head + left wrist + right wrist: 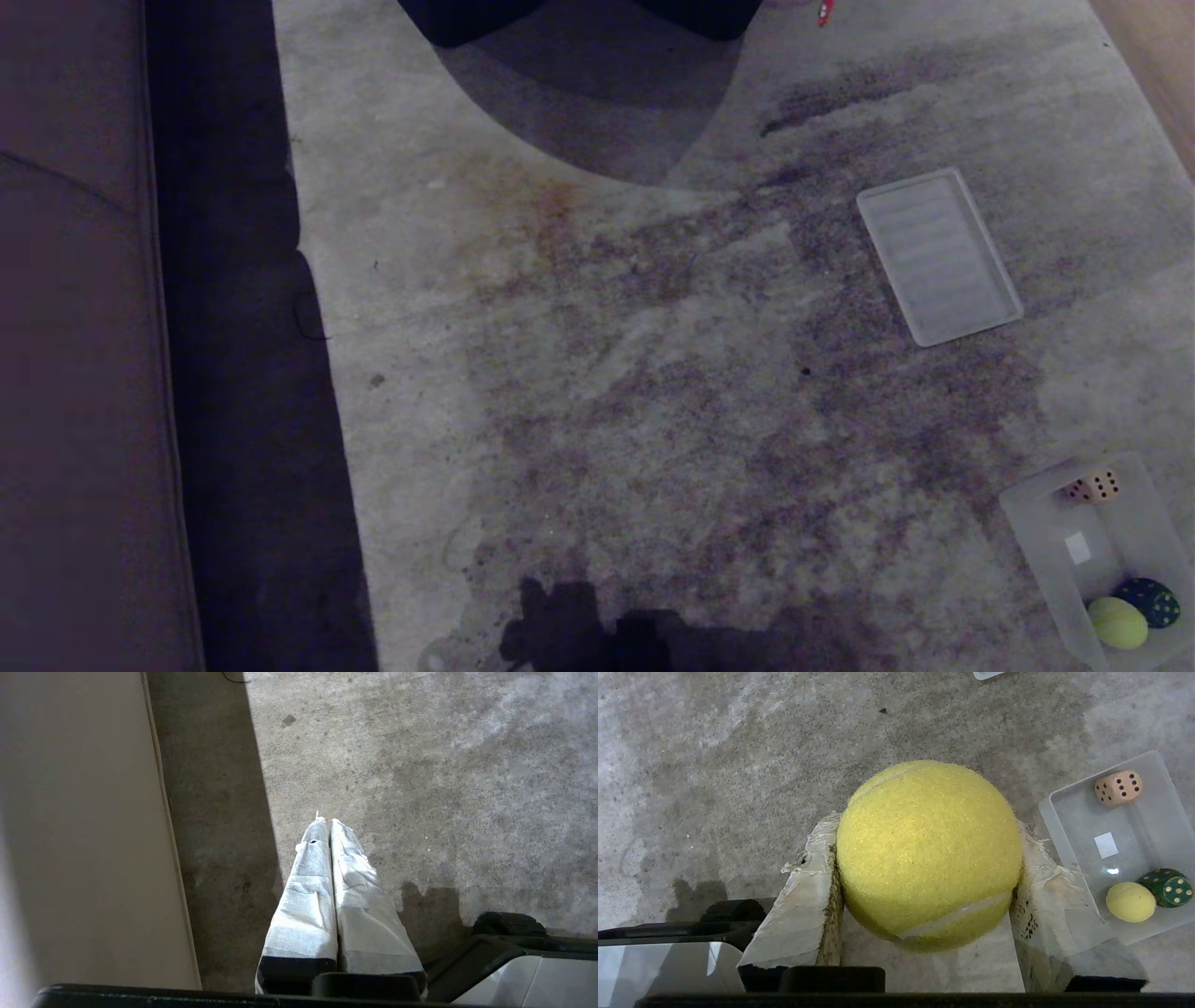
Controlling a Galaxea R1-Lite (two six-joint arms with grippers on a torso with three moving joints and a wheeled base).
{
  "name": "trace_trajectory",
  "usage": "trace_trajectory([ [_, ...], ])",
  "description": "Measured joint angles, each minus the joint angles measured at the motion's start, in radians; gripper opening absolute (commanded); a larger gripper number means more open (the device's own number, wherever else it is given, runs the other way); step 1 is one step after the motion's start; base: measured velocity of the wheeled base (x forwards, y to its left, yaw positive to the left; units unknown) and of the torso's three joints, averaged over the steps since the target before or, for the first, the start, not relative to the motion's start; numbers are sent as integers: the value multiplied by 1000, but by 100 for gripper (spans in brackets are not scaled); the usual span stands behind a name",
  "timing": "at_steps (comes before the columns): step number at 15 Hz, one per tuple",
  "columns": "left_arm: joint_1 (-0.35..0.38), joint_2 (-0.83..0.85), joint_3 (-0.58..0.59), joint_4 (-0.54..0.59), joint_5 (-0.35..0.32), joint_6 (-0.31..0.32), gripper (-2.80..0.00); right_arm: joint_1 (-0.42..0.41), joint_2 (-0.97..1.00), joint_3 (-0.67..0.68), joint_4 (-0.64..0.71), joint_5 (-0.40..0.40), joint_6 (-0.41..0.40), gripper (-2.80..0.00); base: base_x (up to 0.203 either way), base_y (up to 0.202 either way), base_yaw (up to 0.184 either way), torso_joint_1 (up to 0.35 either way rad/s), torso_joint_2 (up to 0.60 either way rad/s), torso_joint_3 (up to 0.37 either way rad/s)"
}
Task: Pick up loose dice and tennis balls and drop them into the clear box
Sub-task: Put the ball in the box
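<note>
Ball first: you have a tennis ball clamped between the taped fingers of the right gripper, held across its widest part and clear of the floor. That is the right place to hold it. Judging by its look, it is light, fuzzy and a little springy, so the felt should give good friction against the tape, and a moderate squeeze ought to be enough; pinch it off-centre and it would likely squirt out.

Just beside the gripper, on the robot's right, sits the box, shallow and transparent, with a white label on its bottom. Inside it you already have a beige die at one end and, at the other, a second ball touching a green die. The held ball is not yet over the box, so you still need to carry it sideways above the rim before letting go. Expect it to bounce or roll on the hard plastic, so release low and aim for the bare middle near the label.

Farther off on the carpet lies the ribbed lid, well apart from the box; leave it alone.

Your left gripper hangs idle over the carpet near the sofa, its wrapped fingers pressed together on nothing.
</note>
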Motion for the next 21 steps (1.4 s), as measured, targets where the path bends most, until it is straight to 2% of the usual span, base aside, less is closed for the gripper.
trace_trajectory([
  [4, 0, 0, 0, 1, 3, 1, -280, 0, 0, 0, -1, -2, 12, -280, -2, 1, -18, 0, 1, 1],
  [16, 0, 0, 0, 0, 4, -4, -280, 0, 0, 0, -1, -3, 14, -280, 1, 10, -158, 4, 3, 1],
  [21, 0, 0, 0, 0, 3, -3, -280, 0, 1, 0, -2, -3, 14, -280, 0, 1, -18, 0, 0, 0],
])
